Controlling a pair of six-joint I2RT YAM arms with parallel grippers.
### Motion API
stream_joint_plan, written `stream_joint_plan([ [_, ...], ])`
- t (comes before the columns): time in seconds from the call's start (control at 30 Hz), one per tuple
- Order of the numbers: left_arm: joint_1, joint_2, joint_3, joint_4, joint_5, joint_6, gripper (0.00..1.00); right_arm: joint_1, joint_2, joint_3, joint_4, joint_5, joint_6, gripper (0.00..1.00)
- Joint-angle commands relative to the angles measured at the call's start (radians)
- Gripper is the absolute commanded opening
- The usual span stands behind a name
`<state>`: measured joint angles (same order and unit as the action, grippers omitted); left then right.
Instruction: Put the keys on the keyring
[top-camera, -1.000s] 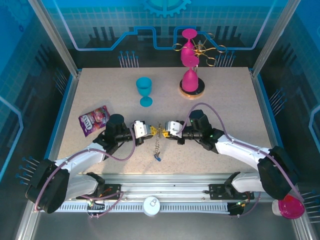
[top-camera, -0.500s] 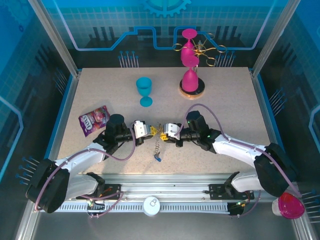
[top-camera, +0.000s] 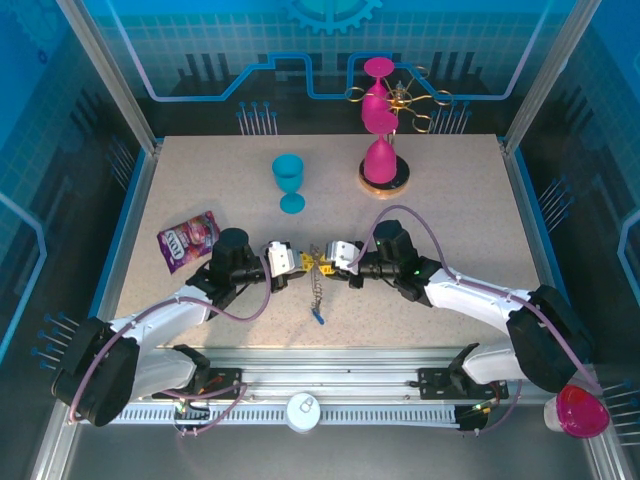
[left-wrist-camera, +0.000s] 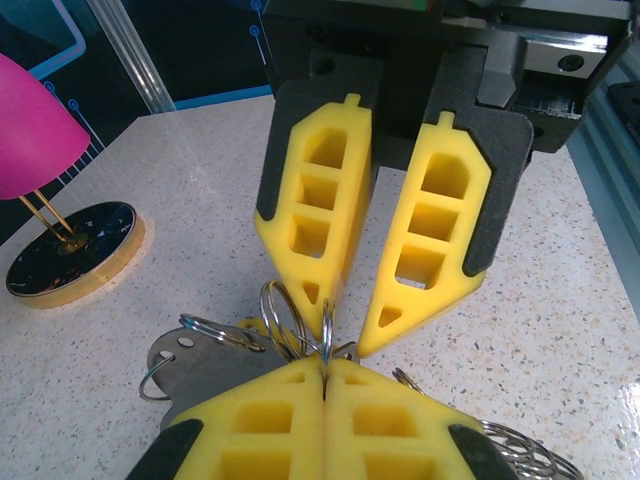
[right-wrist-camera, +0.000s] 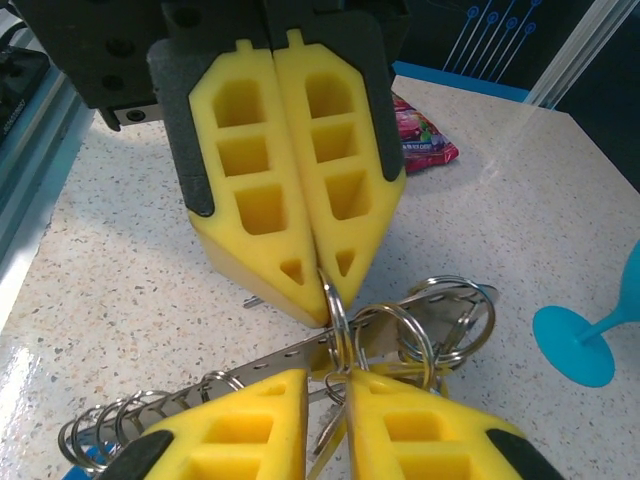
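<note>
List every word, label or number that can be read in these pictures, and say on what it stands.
Purple snack packet: white brand lettering, too blurred to read.
Dark round stand base: faint markings, too small to read.
No text can be read anywhere.

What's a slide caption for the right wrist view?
Tip to tip: left gripper shut on the keyring, right gripper with jaws slightly parted around the same ring, over the table.
</note>
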<state>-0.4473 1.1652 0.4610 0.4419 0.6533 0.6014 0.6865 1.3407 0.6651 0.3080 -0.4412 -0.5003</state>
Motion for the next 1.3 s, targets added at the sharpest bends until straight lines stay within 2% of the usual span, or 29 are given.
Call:
stream_joint_plan([
  [0.0,-0.002,0.004,0.015,0.0,0.055,0.0,0.0,0.005,-0.004,0.018,0.028,0.023,-0.001,0.21],
  [0.2,-0.002,0.01,0.019,0.0,0.057,-0.002,0.0,0.003,-0.009,0.02,0.028,-0.043,0.006,0.23],
  [0.47,-0.002,0.008,0.018,-0.001,0.059,-0.003,0.0,0.005,0.009,0.036,0.053,-0.121,0.026,0.19],
  [0.6,-0.002,0.008,0.018,0.0,0.06,-0.003,0.0,0.005,0.016,0.039,0.054,-0.125,0.029,0.14],
  [0.73,-0.002,0.006,0.018,-0.001,0.06,-0.006,0.0,0.005,0.021,0.053,0.024,-0.108,0.015,0.0],
  [0.77,-0.002,0.006,0.02,0.0,0.059,-0.009,0.0,0.005,0.02,0.059,0.006,-0.1,0.006,0.0],
  [0.83,-0.002,0.007,0.022,-0.01,0.05,-0.012,0.0,0.008,0.019,0.084,-0.07,-0.087,-0.022,0.0],
  [0.93,-0.002,0.007,0.036,-0.048,0.037,0.0,0.08,0.015,0.023,0.146,-0.231,-0.064,-0.092,0.0],
  [1.1,-0.003,0.012,0.054,-0.09,0.031,0.01,0.1,0.042,0.061,0.289,-0.524,0.012,-0.218,0.0],
  [1.27,-0.005,0.018,0.066,-0.108,0.028,0.013,0.12,0.066,0.102,0.384,-0.659,0.041,-0.26,0.0],
])
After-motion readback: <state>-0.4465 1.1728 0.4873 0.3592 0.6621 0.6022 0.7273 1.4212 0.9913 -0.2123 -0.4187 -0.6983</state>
